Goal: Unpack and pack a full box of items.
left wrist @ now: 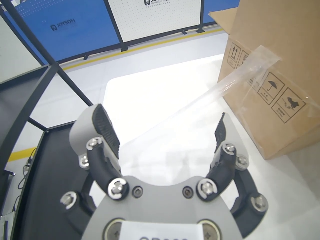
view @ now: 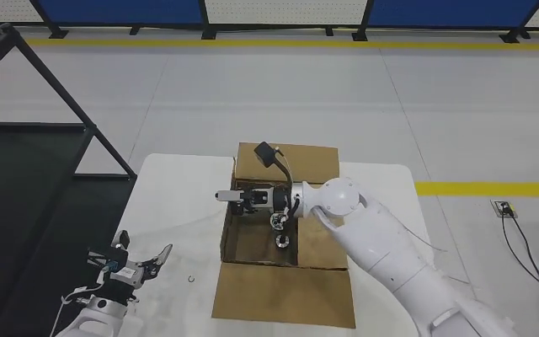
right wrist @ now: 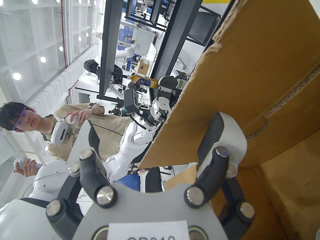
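Observation:
An open cardboard box (view: 253,244) stands in the middle of the white table (view: 177,194), three of its flaps folded outward and the left one upright. My right gripper (view: 229,195) is at the top edge of the box's left flap. In the right wrist view this gripper (right wrist: 153,126) is open and straddles the cardboard edge (right wrist: 190,96), one finger (right wrist: 220,136) inside the box and the other outside. Two small shiny items (view: 281,232) lie inside the box under the arm. My left gripper (view: 145,250) hovers open and empty over the table's near left corner, well apart from the box (left wrist: 270,81).
A strip of clear tape (left wrist: 240,76) sticks out from the box's side. A small ring (view: 191,278) lies on the table left of the near flap (view: 282,295). A black metal rack (view: 42,177) stands beside the table's left edge.

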Tool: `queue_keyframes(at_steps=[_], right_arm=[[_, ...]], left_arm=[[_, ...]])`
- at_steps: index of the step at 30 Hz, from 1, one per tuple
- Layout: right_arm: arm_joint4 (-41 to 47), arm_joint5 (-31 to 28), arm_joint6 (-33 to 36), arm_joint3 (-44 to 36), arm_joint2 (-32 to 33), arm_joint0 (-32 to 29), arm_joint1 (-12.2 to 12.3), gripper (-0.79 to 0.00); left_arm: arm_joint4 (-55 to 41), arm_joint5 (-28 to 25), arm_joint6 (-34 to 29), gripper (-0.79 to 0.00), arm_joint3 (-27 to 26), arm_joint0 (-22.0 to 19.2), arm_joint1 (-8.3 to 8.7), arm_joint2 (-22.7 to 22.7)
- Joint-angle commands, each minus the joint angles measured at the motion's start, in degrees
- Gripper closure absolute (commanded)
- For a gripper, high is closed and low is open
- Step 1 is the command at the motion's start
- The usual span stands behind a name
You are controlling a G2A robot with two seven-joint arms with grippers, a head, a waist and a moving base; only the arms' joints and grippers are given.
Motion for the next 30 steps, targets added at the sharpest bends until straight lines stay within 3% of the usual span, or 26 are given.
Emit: queue_keyframes(at_steps=[1,11,20,30], right_arm=[[0.0,0.0,0.0,0.0,0.0,0.0,0.0,-0.785],[3.1,0.8,-2.8,-0.2,0.2,-2.2,-1.1,-0.785],[6.3,-2.4,-5.2,9.1,-4.6,1.3,-6.8,-0.785],[7.7,-8.0,-6.5,20.5,-7.4,4.0,-13.0,-0.785]], left_arm=[[0.0,0.0,0.0,-0.785,0.0,0.0,0.00,0.0],[-3.3,-1.0,-1.3,-0.785,-1.7,-0.3,0.04,-0.8],[-7.3,-1.6,-0.3,-0.785,-3.2,1.6,0.09,-3.6],[-14.7,-8.5,0.2,-0.785,-6.0,5.2,0.29,-6.7]])
